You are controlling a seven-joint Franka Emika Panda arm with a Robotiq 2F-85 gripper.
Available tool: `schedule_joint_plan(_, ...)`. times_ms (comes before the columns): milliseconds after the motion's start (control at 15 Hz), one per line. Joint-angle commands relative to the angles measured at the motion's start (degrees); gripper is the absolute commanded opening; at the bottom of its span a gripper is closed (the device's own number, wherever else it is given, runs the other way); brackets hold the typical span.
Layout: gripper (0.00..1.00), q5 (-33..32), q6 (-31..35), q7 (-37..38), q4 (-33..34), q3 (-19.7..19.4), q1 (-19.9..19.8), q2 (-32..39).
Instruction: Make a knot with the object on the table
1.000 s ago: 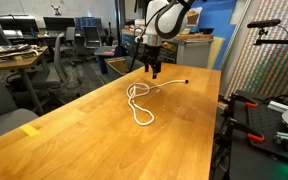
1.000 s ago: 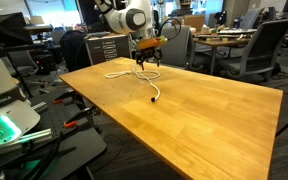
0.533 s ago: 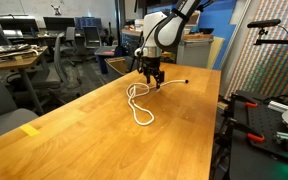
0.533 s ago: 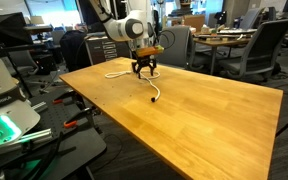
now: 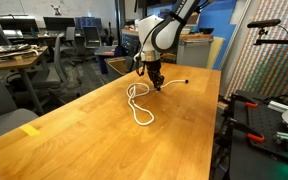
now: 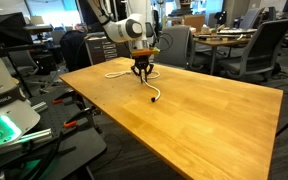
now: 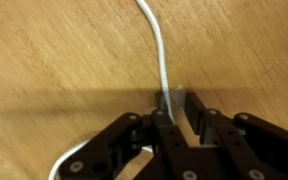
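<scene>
The object, a thin white cord (image 5: pixel 139 106), lies in loose loops on the light-brown table (image 5: pixel 84 140), with a dark end (image 5: pixel 187 81) toward the far edge. My gripper (image 5: pixel 156 84) points straight down onto the cord near the loops. In an exterior view the gripper (image 6: pixel 142 76) stands low over the cord (image 6: pixel 154 94), which trails off to its other end. In the wrist view the cord (image 7: pixel 156 50) runs in between the fingers of my gripper (image 7: pixel 180 100). The jaws stand narrow around it, and a small gap still shows beside the cord.
A yellow tape mark (image 5: pixel 30 130) sits near the table's front corner. Office chairs (image 5: pixel 66 55) and grey desks stand behind. A rack with green-lit gear (image 6: pixel 9 125) stands beside the table (image 6: pixel 204 120).
The gripper has come down onto the cord, and its fingers have drawn in from wide open to narrow around it. The cord has not moved.
</scene>
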Motion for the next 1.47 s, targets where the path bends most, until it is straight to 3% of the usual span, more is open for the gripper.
schedule_joint_plan(0,0.09,1.8,-6.6,4.6,3.4,1.0,-0.3,1.2)
schedule_joint_plan(400,0.12,5.7,-11.5,11.4,5.2,0.6,-2.7,-0.3)
schedule_joint_plan(800,0.15,6.5,-8.5,17.0,-0.3,-2.8,-9.2,-13.8)
schedule_joint_plan(867,0.36,6.6,-9.1,18.1,-0.4,-3.5,-10.0,-16.0)
schedule_joint_plan(1067,0.45,5.5,-10.5,25.4,2.3,-5.1,-9.0,-15.9)
schedule_joint_plan(1267,0.70,4.3,-11.1,31.0,2.5,-4.7,-6.9,-14.3)
schedule_joint_plan(1400,0.85,4.2,-7.7,32.8,0.4,-3.7,-5.3,-13.8)
